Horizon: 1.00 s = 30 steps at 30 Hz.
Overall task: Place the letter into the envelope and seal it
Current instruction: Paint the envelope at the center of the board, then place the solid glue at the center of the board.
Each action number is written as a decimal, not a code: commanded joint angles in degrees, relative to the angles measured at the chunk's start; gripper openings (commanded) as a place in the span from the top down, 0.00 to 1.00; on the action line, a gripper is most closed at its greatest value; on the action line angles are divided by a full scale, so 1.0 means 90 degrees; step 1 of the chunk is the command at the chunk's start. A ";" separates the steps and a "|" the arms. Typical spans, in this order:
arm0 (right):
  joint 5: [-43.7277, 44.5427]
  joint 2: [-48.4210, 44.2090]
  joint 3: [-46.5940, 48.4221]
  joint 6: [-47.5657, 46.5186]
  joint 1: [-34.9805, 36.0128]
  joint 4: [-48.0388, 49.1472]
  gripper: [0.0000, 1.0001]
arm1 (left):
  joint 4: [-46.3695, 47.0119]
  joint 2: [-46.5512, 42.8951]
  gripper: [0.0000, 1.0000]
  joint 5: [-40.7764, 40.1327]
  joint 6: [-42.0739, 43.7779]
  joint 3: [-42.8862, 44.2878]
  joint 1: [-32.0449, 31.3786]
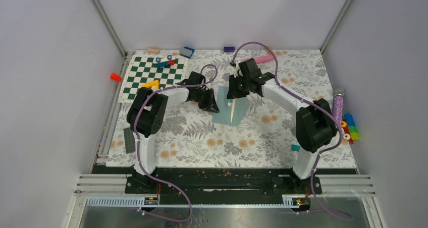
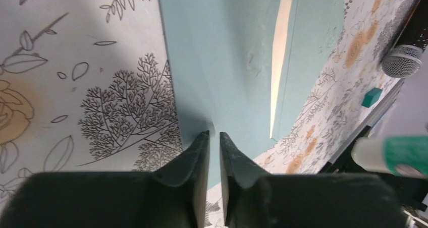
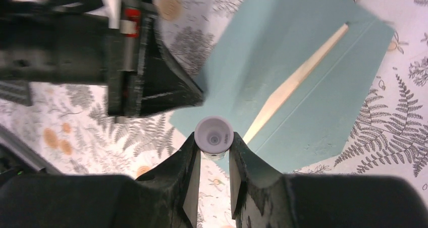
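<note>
The teal envelope (image 1: 223,113) lies flat on the floral mat between the two arms. A thin wedge of the cream letter (image 1: 232,113) shows in its slit; the rest is hidden inside. In the left wrist view the envelope (image 2: 222,51) and letter strip (image 2: 279,61) take up the middle of the frame, and my left gripper (image 2: 214,134) is shut with its tips at the envelope's near edge. My right gripper (image 3: 214,141) is shut on a white-capped glue tube (image 3: 214,133), held over the envelope (image 3: 313,102) beside the letter strip (image 3: 298,79). The left gripper (image 3: 194,94) touches the envelope's corner there.
A green-and-white chequered board (image 1: 151,75) with small blocks lies at the back left. A dark studded plate (image 1: 129,139) lies by the left arm. A pink cylinder (image 1: 262,59), a purple glitter tube (image 1: 337,107), coloured blocks (image 1: 349,129) and a small teal block (image 1: 295,148) are at the right.
</note>
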 commanded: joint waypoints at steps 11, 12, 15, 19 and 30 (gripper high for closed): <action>-0.1111 0.0345 0.0880 0.0698 -0.0077 -0.0077 1.00 | 0.1260 -0.1593 0.02 0.0638 -0.0161 -0.0678 0.0645; -0.1153 0.0479 0.1025 0.0804 -0.0077 -0.0088 1.00 | 0.1298 -0.1675 0.01 0.0691 -0.0176 -0.0709 0.0730; -0.1347 0.1008 0.1491 0.1208 -0.0062 -0.0099 1.00 | 0.1422 -0.1950 0.01 0.0827 -0.0185 -0.0781 0.1082; -0.1631 0.1851 0.2204 0.1610 0.0080 -0.0305 1.00 | 0.1562 -0.2368 0.01 0.0948 -0.0144 -0.0836 0.1724; -0.1903 0.3522 0.4343 0.1980 0.0831 -0.1046 0.96 | 0.1551 -0.2965 0.01 0.1053 0.0045 -0.1055 0.3025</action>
